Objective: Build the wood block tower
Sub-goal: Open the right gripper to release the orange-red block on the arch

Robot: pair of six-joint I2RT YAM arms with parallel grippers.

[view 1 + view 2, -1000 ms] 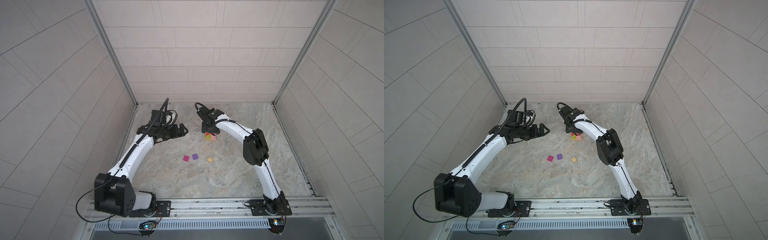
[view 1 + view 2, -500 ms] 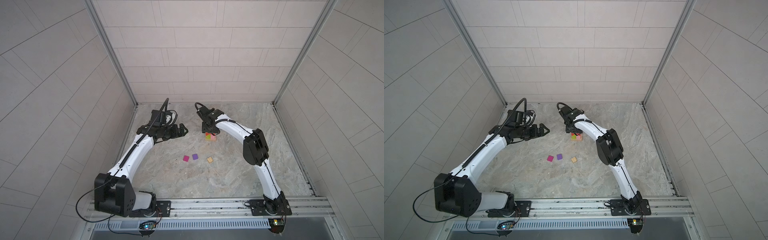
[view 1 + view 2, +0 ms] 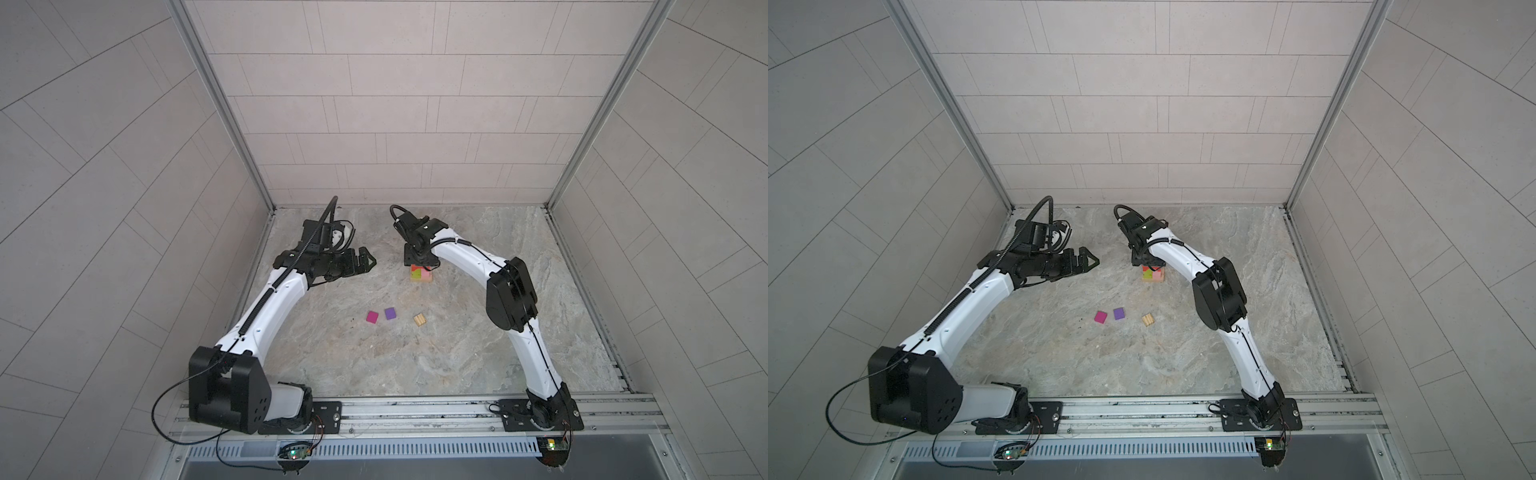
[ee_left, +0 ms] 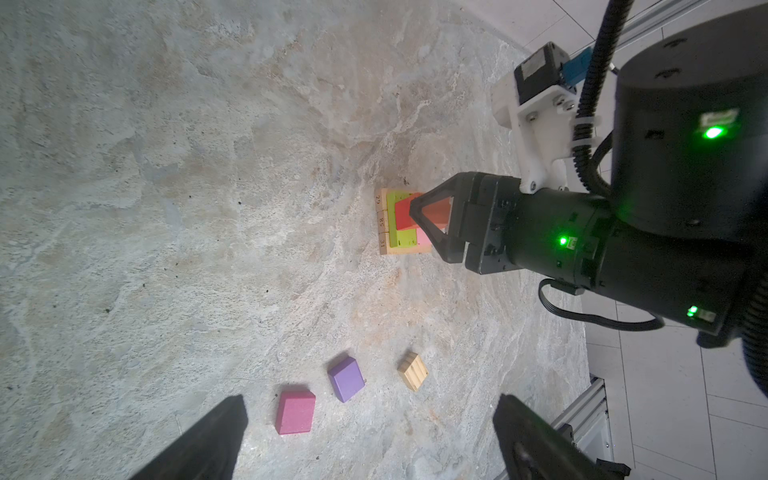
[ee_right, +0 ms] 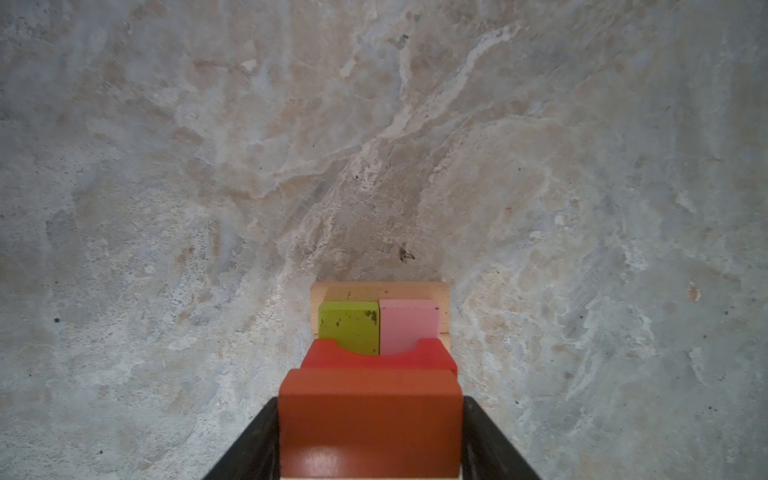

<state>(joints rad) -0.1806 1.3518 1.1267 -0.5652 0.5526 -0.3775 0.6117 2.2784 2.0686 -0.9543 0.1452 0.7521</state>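
Note:
The tower (image 3: 421, 276) (image 3: 1153, 275) stands mid-back on the floor: tan bars (image 5: 380, 289), then a green block (image 5: 349, 326) and a pink block (image 5: 409, 326), with a red arch (image 5: 436, 355) on those. My right gripper (image 5: 370, 401) (image 4: 419, 216) is shut on an orange block (image 5: 370, 419), held right above the arch over the stack; whether it rests there I cannot tell. My left gripper (image 3: 368, 262) (image 4: 370, 403) hangs open and empty to the tower's left. A magenta cube (image 3: 372, 317), a purple cube (image 3: 390, 313) and a ridged tan piece (image 3: 419, 320) lie loose nearer the front.
The stone floor is walled by tiled panels at the back and both sides. Metal rails (image 3: 415, 409) with both arm bases run along the front edge. The right arm's elbow (image 3: 511, 299) hangs right of the loose blocks.

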